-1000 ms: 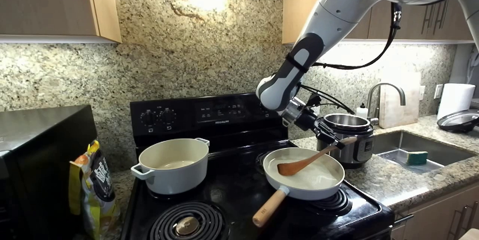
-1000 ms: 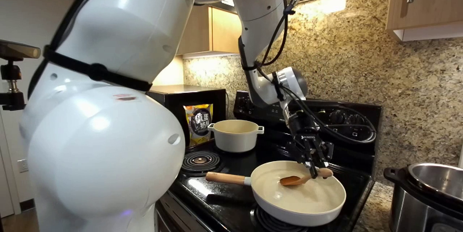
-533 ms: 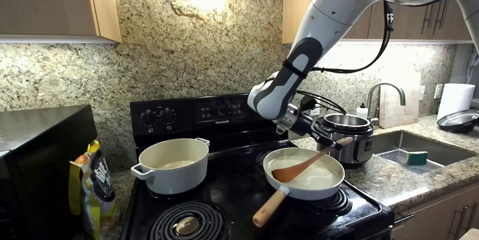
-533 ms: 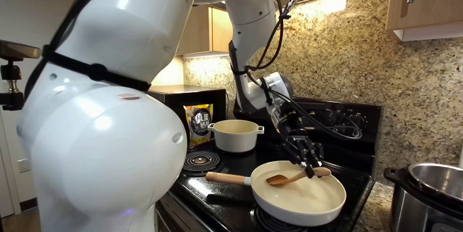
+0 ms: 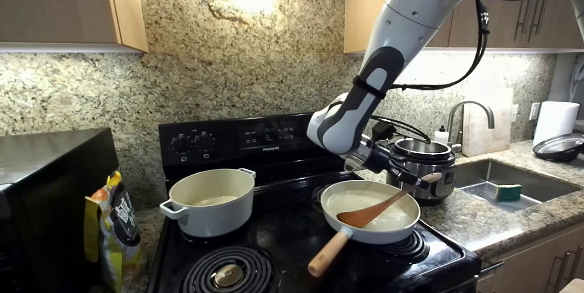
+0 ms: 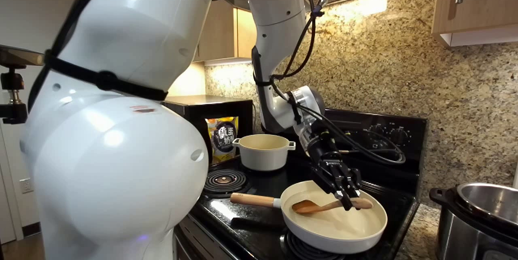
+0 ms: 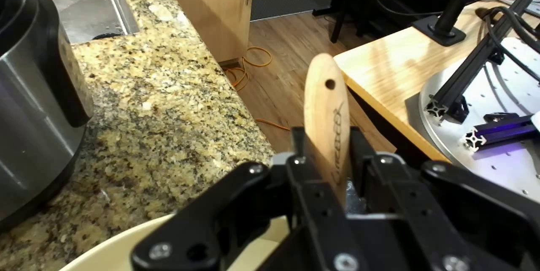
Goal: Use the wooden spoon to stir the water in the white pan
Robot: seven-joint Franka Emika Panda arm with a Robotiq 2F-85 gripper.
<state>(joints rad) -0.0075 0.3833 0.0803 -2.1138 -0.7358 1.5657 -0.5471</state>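
Note:
The white pan (image 5: 383, 237) sits on a stove burner, its light-wood handle (image 5: 329, 253) pointing to the front in an exterior view; it also shows in an exterior view (image 6: 344, 244). A thin clear layer of water (image 5: 388, 221) covers its pale bottom. The wooden spoon (image 5: 360, 217) leans in the pan, head low near the handle side, shaft tilted up over the far rim. My gripper (image 5: 422, 184) is shut on the spoon's handle near its upper end, seen also in an exterior view (image 6: 353, 203). In the wrist view the spoon's pale handle end (image 7: 325, 98) sticks out between the fingers.
A deeper white pot (image 5: 214, 217) stands on a back burner. A steel pot with black handles (image 6: 465, 227) stands on the counter close beside the pan. A sink (image 5: 488, 165) lies beyond it. A snack bag (image 5: 121, 229) stands by the microwave (image 5: 50, 170).
The spoon head has swept through the pan toward its handle side. The gripper has moved with it, shifting first toward the stove's middle, then back and a little toward the pan's front.

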